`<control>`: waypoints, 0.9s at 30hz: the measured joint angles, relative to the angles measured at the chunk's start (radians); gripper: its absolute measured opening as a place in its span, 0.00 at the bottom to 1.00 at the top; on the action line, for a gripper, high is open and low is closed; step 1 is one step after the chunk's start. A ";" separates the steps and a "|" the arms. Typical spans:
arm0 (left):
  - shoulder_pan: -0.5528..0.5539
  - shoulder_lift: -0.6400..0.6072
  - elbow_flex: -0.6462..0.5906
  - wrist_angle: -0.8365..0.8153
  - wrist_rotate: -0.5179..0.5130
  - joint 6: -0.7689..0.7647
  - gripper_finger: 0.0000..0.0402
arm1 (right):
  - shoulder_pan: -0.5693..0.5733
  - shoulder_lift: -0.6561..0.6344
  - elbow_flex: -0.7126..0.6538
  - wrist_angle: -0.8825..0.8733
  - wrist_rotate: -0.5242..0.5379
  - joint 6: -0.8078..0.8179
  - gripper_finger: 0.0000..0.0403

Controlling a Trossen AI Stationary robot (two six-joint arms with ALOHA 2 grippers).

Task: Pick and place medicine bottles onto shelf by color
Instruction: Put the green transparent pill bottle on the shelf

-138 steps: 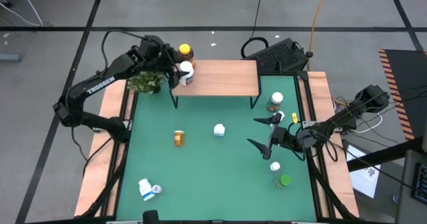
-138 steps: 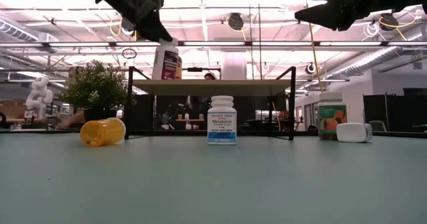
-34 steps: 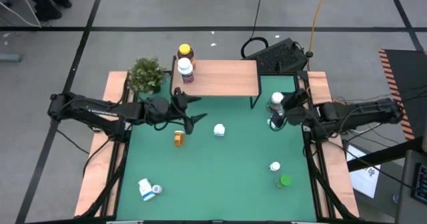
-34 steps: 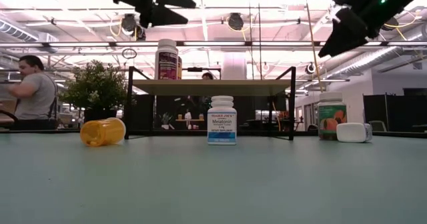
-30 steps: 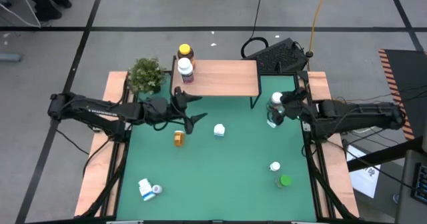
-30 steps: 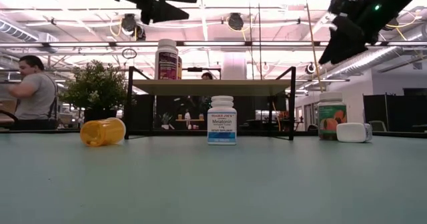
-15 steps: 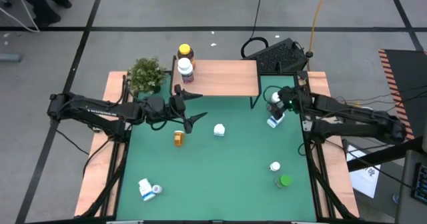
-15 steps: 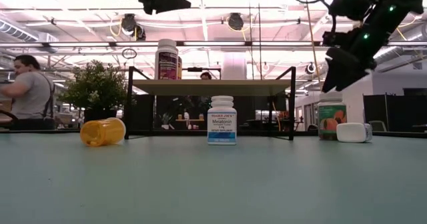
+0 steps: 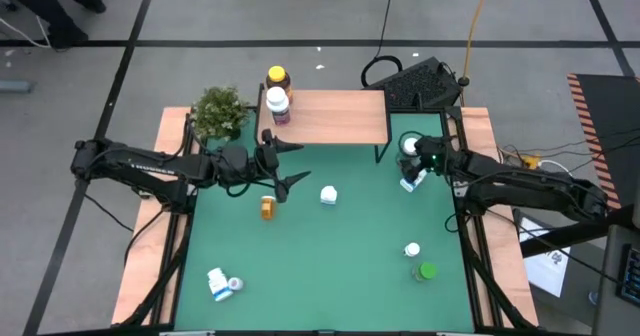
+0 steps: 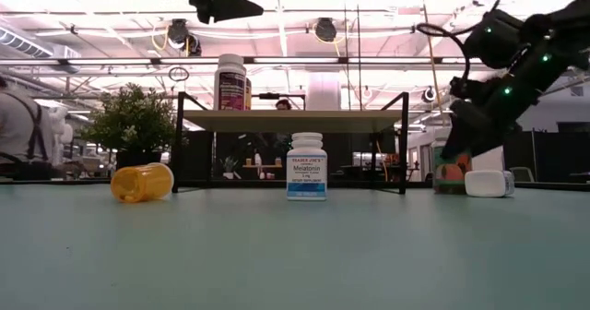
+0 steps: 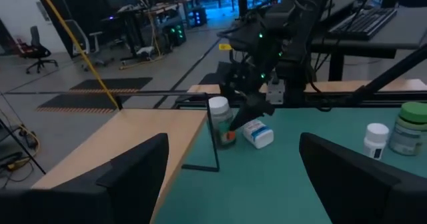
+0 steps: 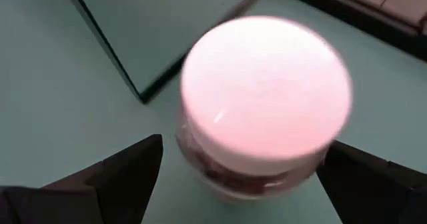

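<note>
My right gripper [image 12: 243, 147] is open and points down over a white-capped bottle with an orange label [image 12: 267, 104]. That bottle stands upright on the green table by the shelf's right front leg [image 9: 408, 144]. One finger is on each side of it, with a gap to both. In the low view the gripper [image 10: 458, 153] hides part of the bottle. My left gripper [image 9: 290, 166] is open and hovers above the table in front of the shelf's left end. The shelf [image 9: 325, 116] carries an amber yellow-capped bottle [image 9: 279, 78] and a white-capped dark-labelled one [image 9: 276, 103].
An orange bottle [image 9: 267, 208] lies on its side. A white bottle [image 9: 328, 194] stands mid-table and another white one [image 9: 410, 183] lies near my right gripper. A white bottle [image 9: 411, 249], a green-capped one [image 9: 427, 271] and blue-labelled ones [image 9: 220, 282] sit nearer. A potted plant [image 9: 218, 111] stands left of the shelf.
My right gripper has moved toward the table's far right, to the white-capped orange-labelled bottle. It has tipped to point down and come down around the bottle, staying open. The bottle has not moved.
</note>
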 joint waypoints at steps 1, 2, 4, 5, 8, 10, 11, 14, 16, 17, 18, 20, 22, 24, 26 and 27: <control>0.000 0.000 0.000 0.000 0.000 0.000 0.85 | 0.000 0.000 -0.017 0.023 0.001 -0.002 0.91; 0.000 0.000 0.000 -0.001 0.000 0.000 0.85 | 0.000 0.000 -0.036 0.035 0.001 -0.003 0.91; 0.000 0.000 0.000 0.000 0.000 -0.002 0.85 | 0.000 0.002 -0.070 0.072 0.004 -0.011 0.90; 0.000 0.000 0.000 0.000 0.000 -0.002 0.85 | 0.000 0.001 -0.082 0.105 0.004 -0.015 0.90; 0.001 0.000 0.000 0.000 0.000 -0.003 0.85 | 0.000 0.001 -0.122 0.177 0.005 -0.036 0.84; 0.000 0.000 0.000 0.000 0.000 -0.003 0.85 | 0.000 0.001 -0.143 0.227 0.005 -0.069 0.79; 0.001 0.000 0.000 0.000 0.000 -0.003 0.85 | 0.000 0.001 -0.152 0.260 0.005 -0.085 0.77; 0.001 0.005 0.000 0.000 0.000 -0.003 0.85 | 0.001 0.001 -0.173 0.320 0.005 -0.103 0.69; 0.000 0.011 0.000 -0.018 0.000 -0.010 0.85 | 0.006 0.001 -0.174 0.345 0.006 -0.106 0.66; 0.001 0.011 0.000 -0.030 0.000 -0.015 0.85 | 0.012 0.001 -0.174 0.356 0.007 -0.108 0.65; 0.000 0.011 0.000 -0.035 0.000 -0.023 0.85 | 0.019 0.000 -0.173 0.362 0.008 -0.111 0.64; 0.001 0.010 0.000 -0.050 0.000 -0.038 0.85 | 0.035 -0.006 -0.173 0.368 0.019 -0.131 0.65; 0.001 0.011 0.000 -0.064 0.000 -0.045 0.85 | 0.052 -0.020 -0.155 0.332 0.061 -0.151 0.65; 0.001 0.011 0.000 -0.063 0.000 -0.049 0.85 | 0.068 -0.040 -0.118 0.265 0.128 -0.154 0.66; 0.001 0.010 0.000 -0.062 0.000 -0.047 0.85 | 0.084 -0.060 -0.067 0.179 0.188 -0.163 0.66; 0.001 0.010 0.000 -0.063 0.000 -0.043 0.85 | 0.092 -0.070 -0.036 0.135 0.210 -0.165 0.66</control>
